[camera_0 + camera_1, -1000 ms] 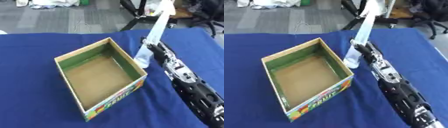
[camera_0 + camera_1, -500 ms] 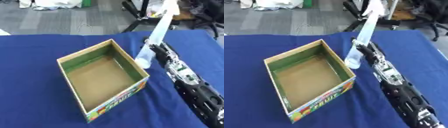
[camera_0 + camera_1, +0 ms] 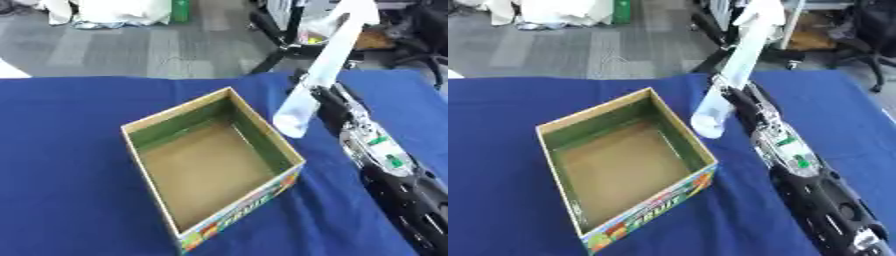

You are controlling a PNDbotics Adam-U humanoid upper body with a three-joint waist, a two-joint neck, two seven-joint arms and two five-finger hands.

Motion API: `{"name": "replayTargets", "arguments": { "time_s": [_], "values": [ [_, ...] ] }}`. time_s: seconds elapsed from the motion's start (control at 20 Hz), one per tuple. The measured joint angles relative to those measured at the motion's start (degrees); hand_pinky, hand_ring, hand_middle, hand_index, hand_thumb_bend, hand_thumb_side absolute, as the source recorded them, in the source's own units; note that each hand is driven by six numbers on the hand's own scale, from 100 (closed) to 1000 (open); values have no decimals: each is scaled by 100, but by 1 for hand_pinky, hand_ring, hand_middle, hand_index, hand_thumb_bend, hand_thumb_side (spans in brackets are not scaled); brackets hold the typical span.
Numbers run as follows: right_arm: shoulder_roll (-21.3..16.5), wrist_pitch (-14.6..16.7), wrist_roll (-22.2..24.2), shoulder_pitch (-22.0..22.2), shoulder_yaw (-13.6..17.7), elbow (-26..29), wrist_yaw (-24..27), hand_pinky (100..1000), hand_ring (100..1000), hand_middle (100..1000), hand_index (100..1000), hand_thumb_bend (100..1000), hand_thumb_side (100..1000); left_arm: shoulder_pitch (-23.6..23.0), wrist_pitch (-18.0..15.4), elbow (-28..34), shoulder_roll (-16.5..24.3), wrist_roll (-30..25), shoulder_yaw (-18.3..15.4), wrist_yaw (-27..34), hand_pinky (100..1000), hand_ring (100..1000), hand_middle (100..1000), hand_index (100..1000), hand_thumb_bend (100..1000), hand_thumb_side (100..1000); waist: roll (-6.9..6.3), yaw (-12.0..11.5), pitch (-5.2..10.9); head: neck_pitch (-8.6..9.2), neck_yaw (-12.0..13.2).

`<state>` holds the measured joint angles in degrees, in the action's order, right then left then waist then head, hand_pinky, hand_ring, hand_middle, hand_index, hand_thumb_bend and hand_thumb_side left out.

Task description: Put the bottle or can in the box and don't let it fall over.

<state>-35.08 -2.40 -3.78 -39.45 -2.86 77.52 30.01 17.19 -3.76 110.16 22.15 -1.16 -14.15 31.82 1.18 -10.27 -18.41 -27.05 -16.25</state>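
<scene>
Left eye view shows a tall, pale bottle [image 3: 317, 75] held in the air, tilted, its lower end hanging just beside the right rim of an open cardboard box [image 3: 210, 165]. The bottle is not yet inside; its base sits level with or slightly above the rim, over the blue cloth between the box and the arm. The box is empty, with green inner walls, a brown floor and printed lettering on its near side. It rests on a bench [image 3: 61, 150] covered in blue cloth.

The robot's right hand [image 3: 730, 95] reaches in from the lower right along a black and silver forearm. Its fingers lie behind the bottle, so I cannot tell how they are curled, though the bottle appears carried by this hand. The left hand is not in view.

To do this step well, the bottle probably needs bringing upright first, then moving left over the box floor, clear of the rim. Lowering it until the base lies flat before letting go should stop it toppling.
</scene>
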Motion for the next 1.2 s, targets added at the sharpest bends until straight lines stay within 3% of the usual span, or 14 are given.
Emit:
{"name": "replayTargets", "arguments": {
  "time_s": [0.4, 0.7, 1.1, 1.15, 1.2],
  "values": [
    [-102, -284, -198, -3, 0, 453, 252, 897, 658, 723, 230, 100, 470, -5, 11, 3, 1, 11, 13, 2, 941, 1000, 1000, 808, 343, 667, 17, 1, 45, -116, 1],
    [-109, -404, -366, -55, 20, 820, 319, 887, 639, 706, 230, 100, 470, -18, 18, 3, 2, 21, 14, 4, 941, 1000, 1000, 808, 344, 665, 17, 19, 151, -308, 67],
    [16, -510, -482, -200, 51, 1705, 398, 875, 605, 664, 224, 100, 470, -61, -2, 6, 3, 203, -67, 17, 939, 1000, 1000, 807, 354, 650, 43, 44, 240, -512, 77],
    [42, -528, -498, -214, 48, 1824, 443, 872, 601, 658, 224, 100, 420, -61, -6, 9, 3, 256, -92, 19, 939, 1000, 1000, 807, 357, 646, 43, 44, 249, -516, 77],
    [61, -542, -513, -230, 38, 1946, 496, 872, 601, 661, 224, 100, 470, -61, -12, 16, 3, 312, -112, 24, 939, 1000, 1000, 806, 359, 645, 45, 44, 256, -518, 78]
  ]
}}
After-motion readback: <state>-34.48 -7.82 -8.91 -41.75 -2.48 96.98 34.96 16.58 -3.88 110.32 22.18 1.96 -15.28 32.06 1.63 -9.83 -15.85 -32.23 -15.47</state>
